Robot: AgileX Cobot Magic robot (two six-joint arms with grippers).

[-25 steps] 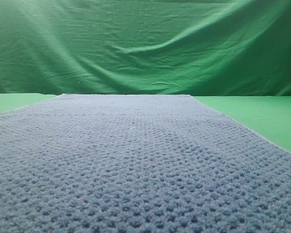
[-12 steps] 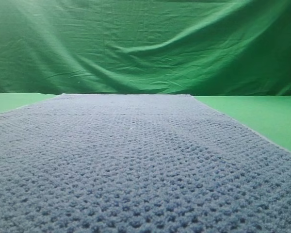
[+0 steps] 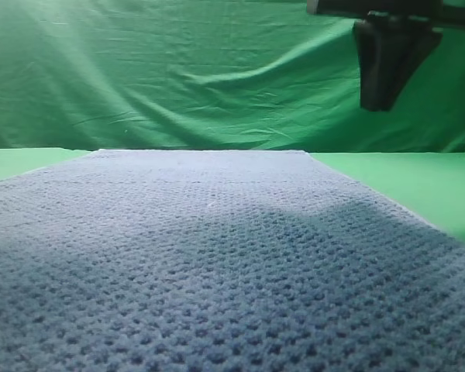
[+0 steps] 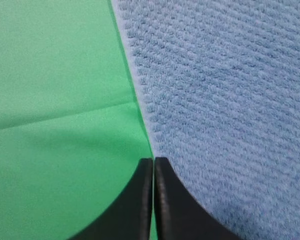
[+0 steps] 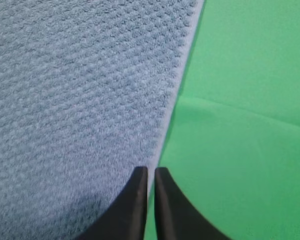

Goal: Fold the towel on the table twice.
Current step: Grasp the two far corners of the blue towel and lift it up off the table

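Exterior high view: the towel [image 3: 217, 263] is laid flat on the counter [image 3: 418, 186], its long axis running toward the backdrop [image 3: 178, 70]. No writing is seen. Over the towel's edges, the left hand [image 4: 153, 165] is closed and empty, the right hand [image 5: 151, 172] slightly parted and empty.

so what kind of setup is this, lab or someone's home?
Most likely a lab or data-collection rig, not a home: a wrinkled green backdrop cloth behind a plain green table, with only a blue-grey towel laid flat on it.
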